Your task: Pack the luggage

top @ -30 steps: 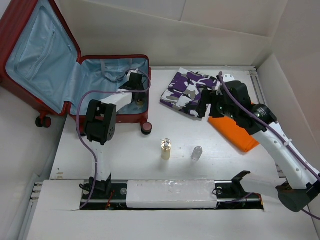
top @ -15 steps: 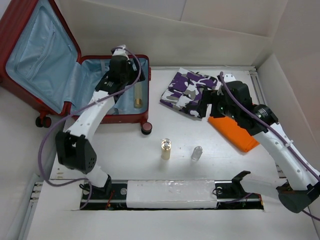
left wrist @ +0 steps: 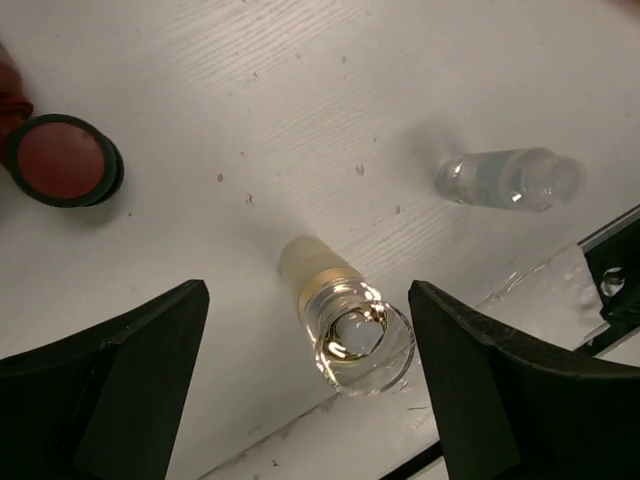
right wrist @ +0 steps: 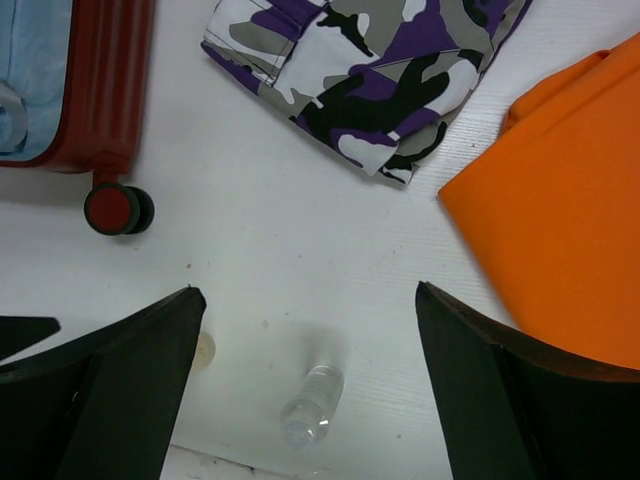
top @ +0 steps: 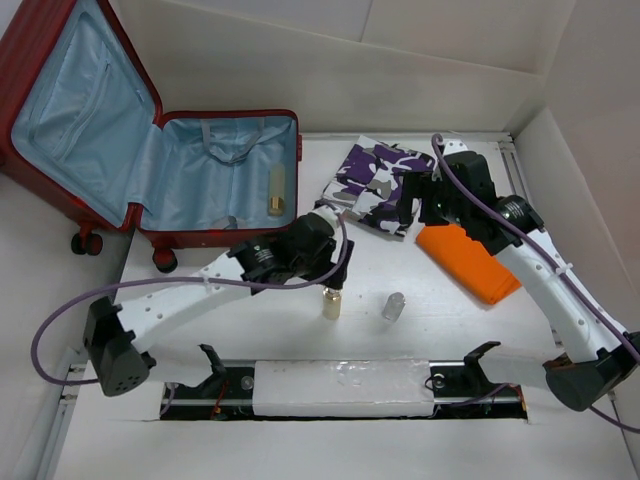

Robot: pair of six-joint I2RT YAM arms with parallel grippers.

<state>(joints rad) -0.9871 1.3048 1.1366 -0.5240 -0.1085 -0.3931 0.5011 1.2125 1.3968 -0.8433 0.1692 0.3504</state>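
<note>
A: Item one, the luggage. Where is it lying?
B: It is sitting at the far left corner of the table, opened out. The base is lying flat with its blue lining facing up. The lid is leaning up and away toward the left edge. A small yellowish bottle is already resting inside the base.
A: Orientation?
B: The wheels are facing the near edge, and one wheel is showing in the left wrist view. So I am judging the long axis as running from near edge to far edge, wheel end nearest.
A: Item two, left hand?
B: Released. Its fingers are spreading wide on either side of the amber perfume bottle, touching neither side. That bottle is standing upright toward the middle of the near edge, long axis vertical, clear cap pointing up.
A: Bearing to the luggage?
B: The luggage is lying toward the far left from this hand. The left arm is looking clearly the nearer of the two.
A: Item three, right hand?
B: Also released and gripping nothing. It is hovering over the right half, above the camouflage garment and the orange garment.
A: Remaining loose stock?
B: A clear bottle is standing just beside the amber one, not touching it.
</note>
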